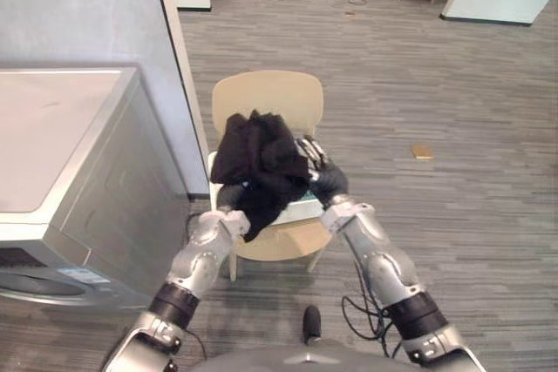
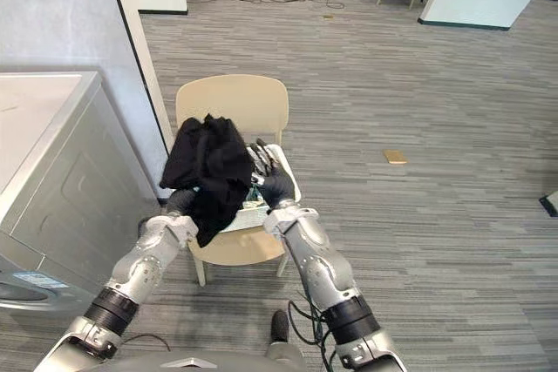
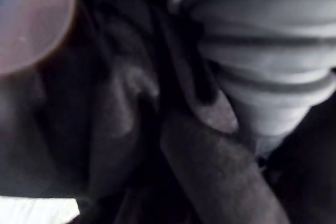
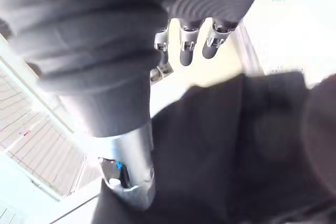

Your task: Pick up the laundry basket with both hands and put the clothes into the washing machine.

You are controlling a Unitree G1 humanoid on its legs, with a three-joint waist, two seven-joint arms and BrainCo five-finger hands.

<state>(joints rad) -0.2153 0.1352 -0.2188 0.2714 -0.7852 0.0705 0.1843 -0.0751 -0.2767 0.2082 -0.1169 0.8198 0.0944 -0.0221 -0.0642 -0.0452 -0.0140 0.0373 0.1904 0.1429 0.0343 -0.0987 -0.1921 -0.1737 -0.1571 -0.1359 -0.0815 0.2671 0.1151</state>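
A: Grey striped carpet [image 1: 436, 84] ran through the room, and a silver washing machine [image 1: 78, 180] stood at the robot's left, in front of a pale wall [image 1: 78, 6]. Where was the laundry basket?

B: The white laundry basket [image 1: 298, 210] was over the seat of a beige chair [image 1: 270, 98], straight ahead and just right of the machine. Black clothes [image 1: 257, 158] were over it and hung down past its near edge.

A: And the hands?

B: The right hand [image 2: 272, 179] was at the basket's right rim. Its fingers [image 2: 261, 155] were stretched out nearly straight beside the clothes and curled round nothing. The left hand [image 2: 180, 202] was at the basket's left side, buried under the black cloth, so I couldn't tell whether it gripped anything.

A: Anything else about?

B: A small tan thing [image 1: 422, 152] lay on the carpet, well to the chair's right.
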